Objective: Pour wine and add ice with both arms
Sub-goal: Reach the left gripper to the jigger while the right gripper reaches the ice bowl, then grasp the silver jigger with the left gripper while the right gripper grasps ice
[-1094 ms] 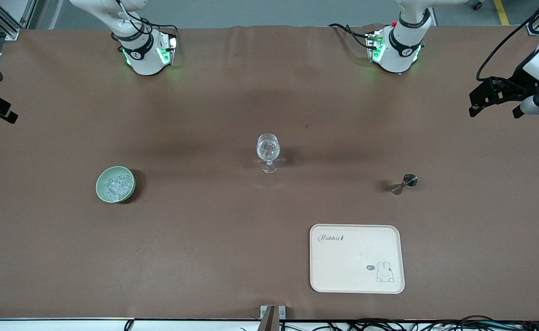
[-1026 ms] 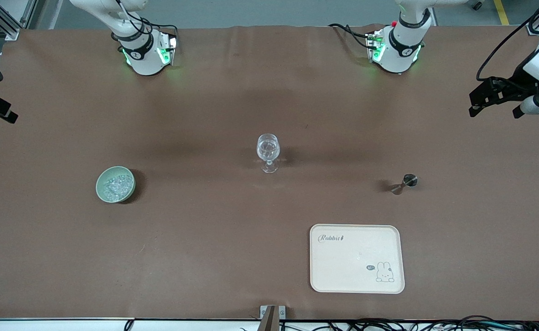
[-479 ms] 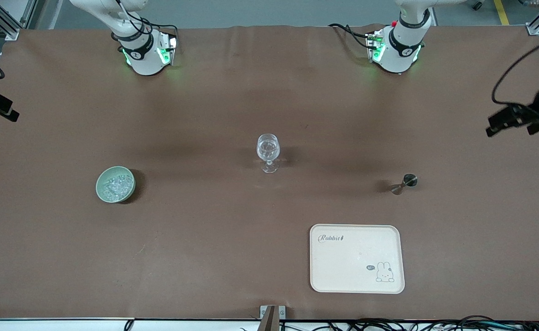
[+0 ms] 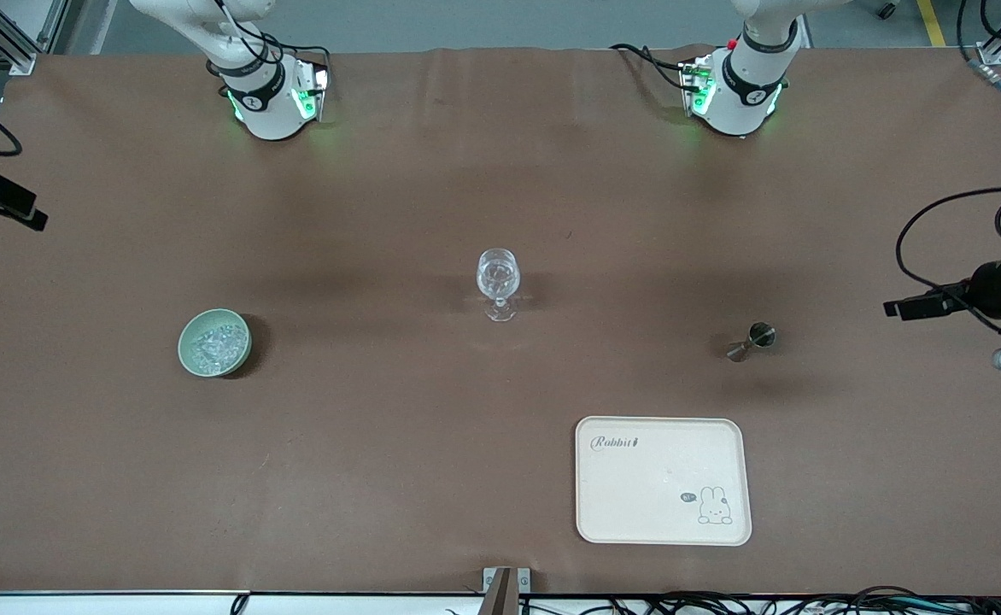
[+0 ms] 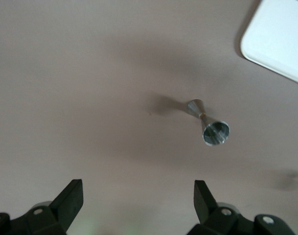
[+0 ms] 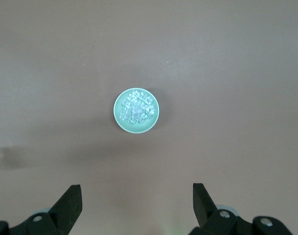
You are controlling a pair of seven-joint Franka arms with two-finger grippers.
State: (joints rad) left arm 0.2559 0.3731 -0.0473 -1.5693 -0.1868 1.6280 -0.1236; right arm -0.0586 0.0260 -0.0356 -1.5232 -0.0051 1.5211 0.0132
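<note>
Meanwhile, both grippers were kept open and empty: left gripper point(image 5: 138, 198) over the jigger point(image 5: 209, 124), right gripper point(image 6: 137, 203) over the ice point(image 6: 136, 108).

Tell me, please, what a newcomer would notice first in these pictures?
Probably the clear stemmed glass standing alone mid-table. Next, the pale green bowl of glinting ice toward the right arm's end, and the cream rabbit tray nearest the front camera, beside a small metal jigger.

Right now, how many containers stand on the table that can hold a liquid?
3: the green bowl toward the right arm's end, the glass mid-table, the metal measuring cup toward the left arm's end.
</note>
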